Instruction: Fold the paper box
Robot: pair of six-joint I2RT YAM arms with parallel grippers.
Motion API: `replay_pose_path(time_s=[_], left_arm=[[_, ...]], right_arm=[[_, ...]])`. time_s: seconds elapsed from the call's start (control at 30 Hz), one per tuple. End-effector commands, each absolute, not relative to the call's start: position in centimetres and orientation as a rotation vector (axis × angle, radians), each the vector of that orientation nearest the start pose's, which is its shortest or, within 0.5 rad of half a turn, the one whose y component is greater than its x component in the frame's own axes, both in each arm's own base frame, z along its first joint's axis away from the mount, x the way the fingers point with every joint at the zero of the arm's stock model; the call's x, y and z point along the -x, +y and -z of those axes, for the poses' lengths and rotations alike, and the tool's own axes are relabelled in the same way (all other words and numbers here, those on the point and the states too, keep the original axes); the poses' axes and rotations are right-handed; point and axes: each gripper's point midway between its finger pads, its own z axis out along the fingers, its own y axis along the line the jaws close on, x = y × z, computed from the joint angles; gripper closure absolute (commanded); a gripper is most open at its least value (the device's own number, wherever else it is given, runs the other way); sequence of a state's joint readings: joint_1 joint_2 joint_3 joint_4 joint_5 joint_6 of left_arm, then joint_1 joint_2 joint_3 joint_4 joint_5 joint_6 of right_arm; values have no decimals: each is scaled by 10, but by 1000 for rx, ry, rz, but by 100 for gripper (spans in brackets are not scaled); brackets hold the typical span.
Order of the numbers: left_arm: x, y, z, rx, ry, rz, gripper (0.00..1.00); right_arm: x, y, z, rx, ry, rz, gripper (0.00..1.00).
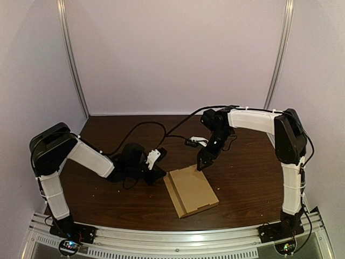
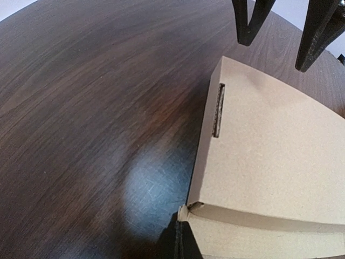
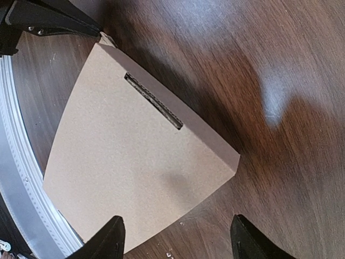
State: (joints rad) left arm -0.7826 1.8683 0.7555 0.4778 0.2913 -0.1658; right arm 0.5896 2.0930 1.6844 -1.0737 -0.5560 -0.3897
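Paper box (image 1: 191,191) sits closed on your worktop (image 1: 245,183)
R end effector (image 1: 203,163) wide open by its far edge, empty; L end effector (image 1: 159,171) at a corner, can't tell if open

The left arm (image 1: 89,156) stretches low toward three o'clock, ending in the left tool (image 1: 158,171). The right arm (image 1: 253,120) reaches toward nine o'clock, with the right tool (image 1: 201,162) pointing down, fingers (image 3: 110,237) spread wide.

High rear overview, close wrists sharing box (image 1: 191,191)
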Motion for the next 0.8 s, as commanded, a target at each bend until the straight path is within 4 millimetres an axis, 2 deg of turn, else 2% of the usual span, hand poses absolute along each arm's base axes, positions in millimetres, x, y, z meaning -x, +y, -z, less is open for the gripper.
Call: replay_pose_path(time_s=[0.0, 0.27, 0.43, 0.57, 0.77], left_arm=[[-289, -361, -34, -859, 2126, 869, 99], [-290, -362, -29, -847, 2156, 868, 95], [-292, -362, -26, -844, 2166, 867, 91], [-291, -363, -24, -844, 2170, 869, 91], [-290, -364, -24, -851, 2167, 878, 95]], right_arm=[[-300, 309, -88, 1460, 2613, -817, 32], [-287, 313, -93, 1526, 2573, -785, 32], [-278, 315, -76, 1545, 2614, -766, 32], [-282, 315, -69, 1537, 2636, -716, 33], [-289, 317, -79, 1545, 2593, -642, 33]])
